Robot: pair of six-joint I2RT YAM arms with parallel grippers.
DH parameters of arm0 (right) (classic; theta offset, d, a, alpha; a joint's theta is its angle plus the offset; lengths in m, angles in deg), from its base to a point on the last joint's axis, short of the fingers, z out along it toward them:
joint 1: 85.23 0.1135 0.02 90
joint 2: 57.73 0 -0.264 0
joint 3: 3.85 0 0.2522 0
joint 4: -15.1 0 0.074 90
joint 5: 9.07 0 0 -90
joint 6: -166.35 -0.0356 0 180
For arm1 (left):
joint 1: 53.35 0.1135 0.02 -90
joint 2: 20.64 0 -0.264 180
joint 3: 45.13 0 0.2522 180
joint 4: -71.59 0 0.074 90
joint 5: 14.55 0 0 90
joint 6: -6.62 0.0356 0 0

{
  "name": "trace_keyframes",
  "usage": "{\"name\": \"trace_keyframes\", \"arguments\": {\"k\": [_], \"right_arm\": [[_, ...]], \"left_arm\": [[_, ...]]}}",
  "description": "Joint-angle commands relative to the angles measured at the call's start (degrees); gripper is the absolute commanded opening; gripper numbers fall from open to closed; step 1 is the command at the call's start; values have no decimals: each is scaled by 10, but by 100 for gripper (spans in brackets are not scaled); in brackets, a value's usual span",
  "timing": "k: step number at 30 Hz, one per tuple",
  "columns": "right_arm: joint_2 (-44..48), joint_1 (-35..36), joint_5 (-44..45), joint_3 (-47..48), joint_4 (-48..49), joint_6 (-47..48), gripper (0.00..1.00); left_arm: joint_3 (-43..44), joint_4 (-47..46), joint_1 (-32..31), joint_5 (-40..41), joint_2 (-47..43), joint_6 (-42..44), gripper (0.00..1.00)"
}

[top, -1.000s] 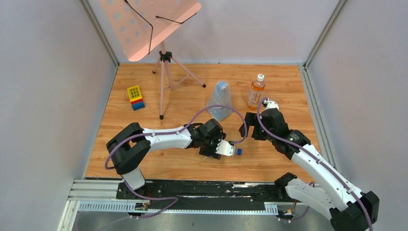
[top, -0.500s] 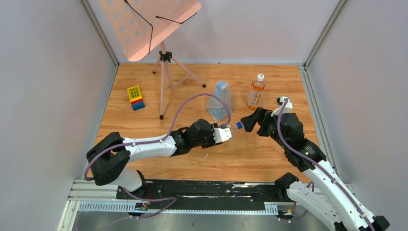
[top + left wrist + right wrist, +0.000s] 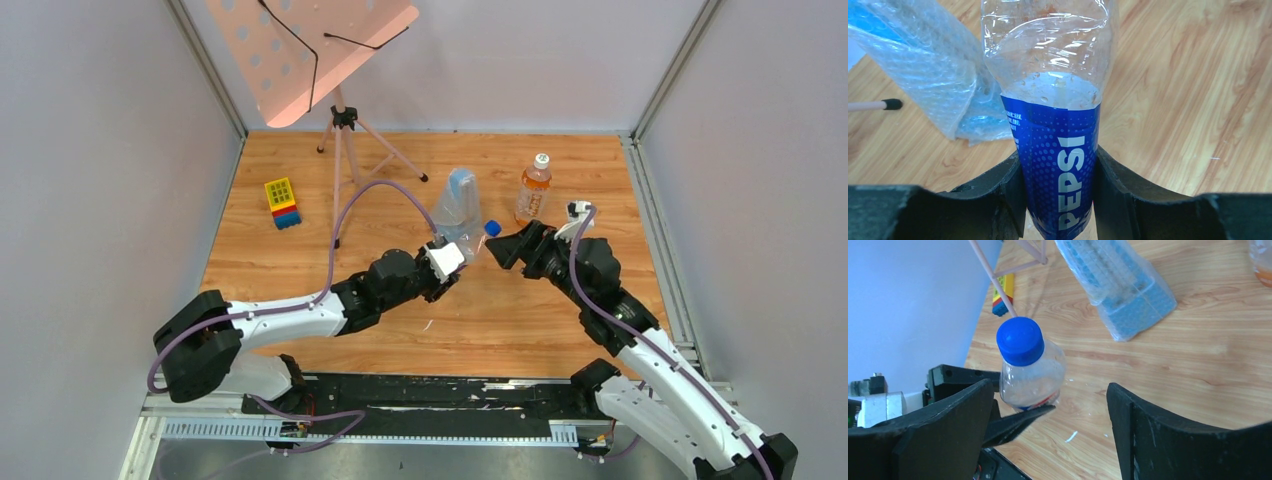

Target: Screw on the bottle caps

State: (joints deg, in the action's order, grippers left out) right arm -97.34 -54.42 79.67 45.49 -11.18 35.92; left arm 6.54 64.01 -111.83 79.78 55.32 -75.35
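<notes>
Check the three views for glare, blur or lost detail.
Top external: sharp, evenly lit, no glare. Left wrist: bright specular streaks on the clear upper part of the Pepsi bottle, label crisp. Right wrist: blue cap crisp, the near fingers almost black, surface detail lost.

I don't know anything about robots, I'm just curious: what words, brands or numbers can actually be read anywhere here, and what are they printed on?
"PEPSI": white letters running up the blue label of the clear bottle.
Small print at that label's upper left: too small to read.
Label on the orange bottle: too small to read.
Mark on its white cap: too small to read.
</notes>
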Motion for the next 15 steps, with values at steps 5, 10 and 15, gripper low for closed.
{"name": "trace_keyframes", "arguments": {"k": [5, 10, 15], "right_arm": [[-25, -2, -18, -18, 176, -10, 84], [-55, -2, -21, -17, 211, 4, 75], [-76, -2, -45, -15, 221, 6, 60]], "left_arm": [[-17, -85, 0, -40, -17, -43, 51], [-23, -107, 0, -59, -16, -48, 52], [-27, -123, 0, -68, -14, -51, 51]]}}
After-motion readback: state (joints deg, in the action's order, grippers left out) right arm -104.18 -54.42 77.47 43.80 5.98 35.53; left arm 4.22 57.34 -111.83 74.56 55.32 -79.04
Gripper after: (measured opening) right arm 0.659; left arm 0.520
